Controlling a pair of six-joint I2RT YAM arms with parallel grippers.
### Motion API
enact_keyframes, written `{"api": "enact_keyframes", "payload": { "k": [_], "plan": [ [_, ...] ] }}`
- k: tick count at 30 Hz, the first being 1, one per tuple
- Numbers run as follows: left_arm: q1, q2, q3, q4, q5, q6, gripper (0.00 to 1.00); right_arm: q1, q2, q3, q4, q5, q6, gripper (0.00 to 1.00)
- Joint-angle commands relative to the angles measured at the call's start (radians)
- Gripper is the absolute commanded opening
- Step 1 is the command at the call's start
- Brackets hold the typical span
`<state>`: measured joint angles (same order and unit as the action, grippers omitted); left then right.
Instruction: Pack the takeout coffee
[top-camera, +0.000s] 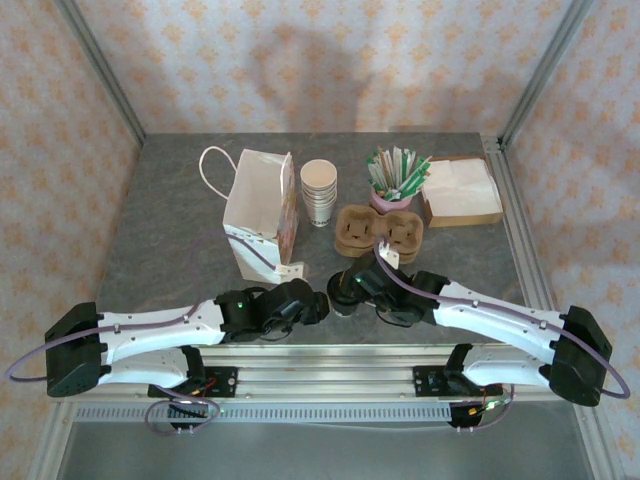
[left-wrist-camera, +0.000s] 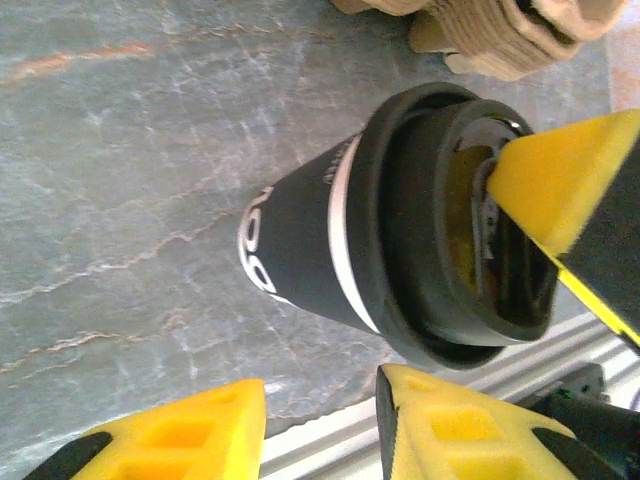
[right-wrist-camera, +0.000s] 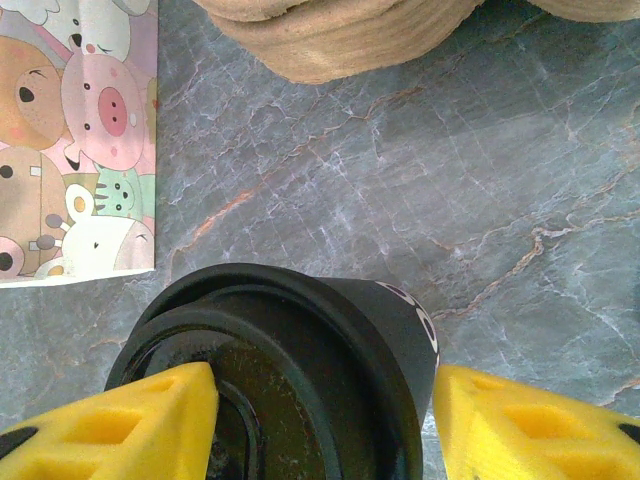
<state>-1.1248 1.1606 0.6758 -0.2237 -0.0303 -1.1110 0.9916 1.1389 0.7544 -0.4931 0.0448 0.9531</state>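
The takeout coffee (left-wrist-camera: 300, 250), a black cup under a black lid, stands by the near edge of the counter (top-camera: 170, 240). It is just nearer than the pulp cup carrier (top-camera: 378, 230) and to the right of the cartoon-printed paper bag (top-camera: 262, 210). The right pincer (right-wrist-camera: 325, 400) is open over the top of it, with one yellow finger in the lid's recess and the other against the outer wall. The left pincer (left-wrist-camera: 322, 400) sits close beside the cup, jaws apart and empty.

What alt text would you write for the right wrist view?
A black-lidded dark cup sits between two yellow fingers on a grey marbled table, with a cartoon-animal bag and cardboard cup carrier beyond.
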Motion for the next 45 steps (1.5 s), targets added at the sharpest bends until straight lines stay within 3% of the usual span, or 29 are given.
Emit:
{"api": "enact_keyframes", "payload": {
  "k": [1, 18, 28, 45],
  "plan": [
    [0.006, -0.003, -0.022, 0.103, 0.032, -0.026, 0.36, -0.005, 0.039, -0.029, -0.168, -0.005, -0.019, 0.58],
    [0.028, 0.048, -0.084, 0.191, 0.020, -0.061, 0.35, -0.004, 0.040, -0.034, -0.164, -0.020, -0.016, 0.57],
    [0.031, -0.013, -0.085, 0.184, -0.005, -0.061, 0.36, -0.004, 0.065, -0.033, -0.155, -0.022, -0.016, 0.57],
    [0.039, 0.010, -0.164, 0.322, -0.021, -0.162, 0.36, -0.005, 0.068, -0.040, -0.154, -0.031, -0.007, 0.57]
  ]
}}
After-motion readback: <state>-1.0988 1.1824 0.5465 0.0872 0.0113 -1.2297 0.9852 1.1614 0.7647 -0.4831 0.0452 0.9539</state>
